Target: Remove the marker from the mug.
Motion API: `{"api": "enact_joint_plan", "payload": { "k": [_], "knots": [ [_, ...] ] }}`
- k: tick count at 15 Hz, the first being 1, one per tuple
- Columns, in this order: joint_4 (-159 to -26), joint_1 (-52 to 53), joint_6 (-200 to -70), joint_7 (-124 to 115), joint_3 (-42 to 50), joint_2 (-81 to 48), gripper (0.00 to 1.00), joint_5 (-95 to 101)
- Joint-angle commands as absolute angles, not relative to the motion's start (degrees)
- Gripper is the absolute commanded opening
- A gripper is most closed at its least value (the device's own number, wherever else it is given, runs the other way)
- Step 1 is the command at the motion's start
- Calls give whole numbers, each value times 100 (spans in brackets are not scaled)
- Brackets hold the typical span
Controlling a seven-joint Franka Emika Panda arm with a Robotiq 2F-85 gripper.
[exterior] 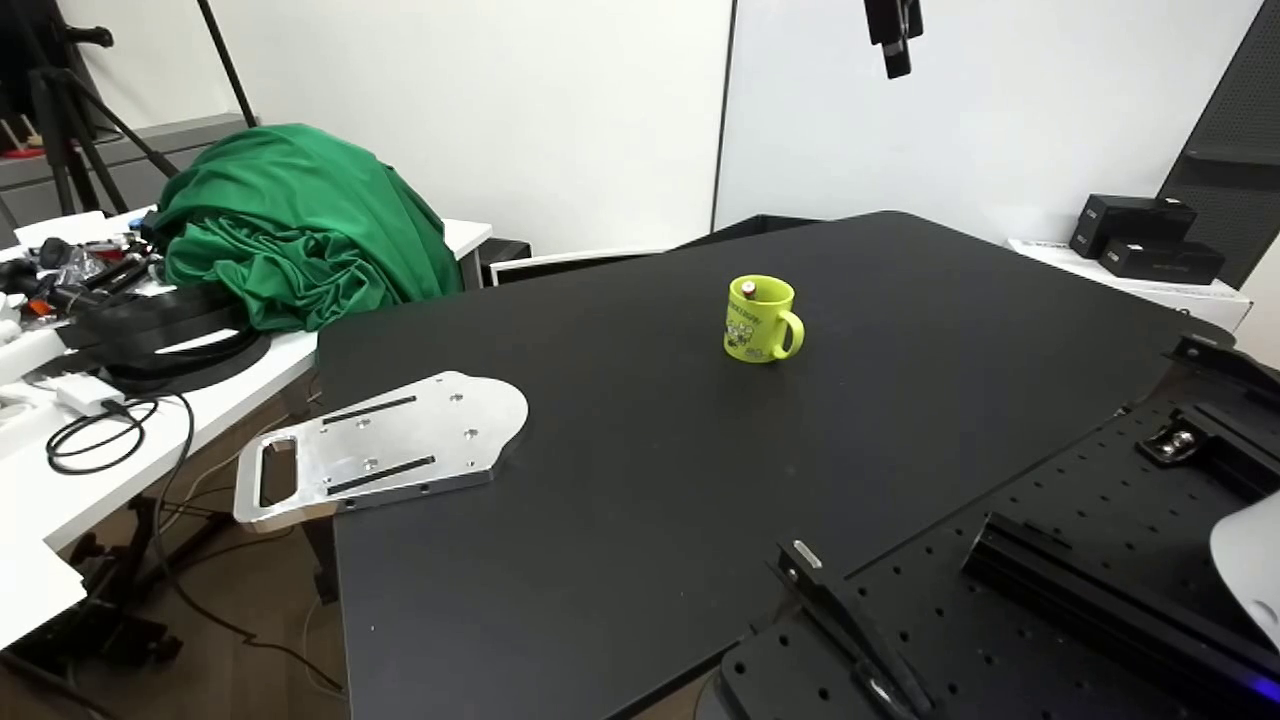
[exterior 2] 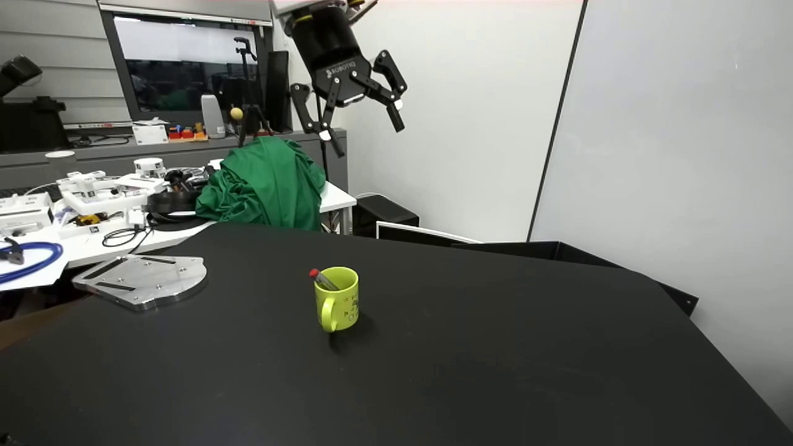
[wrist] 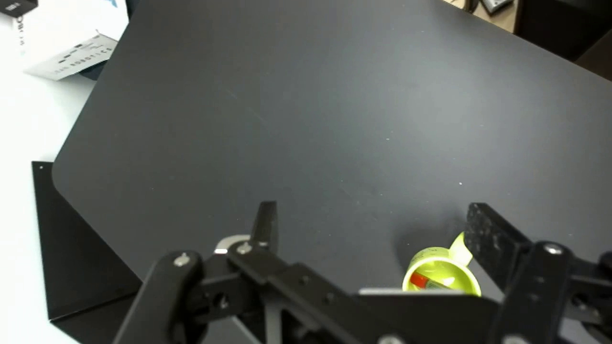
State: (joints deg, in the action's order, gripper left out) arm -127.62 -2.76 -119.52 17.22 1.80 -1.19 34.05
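A marker (exterior 2: pixel 326 282) leaning in the lime mug (exterior 2: pixel 347 308), jaws spread wide above the bench (exterior 2: pixel 471 347).
The mug stands upright, in from the bench's edges. In both exterior views the marker's red end shows at the rim, tilted toward the edge that a metal plate (exterior: pixel 400 435) juts past. Green cloth (exterior: pixel 300 215) lies heaped beyond a corner of the bench, on a white table (exterior: pixel 60 505).

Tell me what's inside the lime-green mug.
A marker leans inside the mug, its red end poking above the rim; its lower end is covered in every view.
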Motion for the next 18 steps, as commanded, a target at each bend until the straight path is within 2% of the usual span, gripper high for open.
{"api": "enact_joint_plan", "payload": {
  "k": [1,9,13,18],
  "knots": [
    [-12450,-179,-12140,1591,145,-663,100,4005],
    [-13251,30,-13179,1177,12,-1034,100,4141],
    [-13700,81,-14241,1102,-27,-1278,100,4147],
    [-13534,199,-15134,1157,-76,-1891,100,4032]
  ]
}}
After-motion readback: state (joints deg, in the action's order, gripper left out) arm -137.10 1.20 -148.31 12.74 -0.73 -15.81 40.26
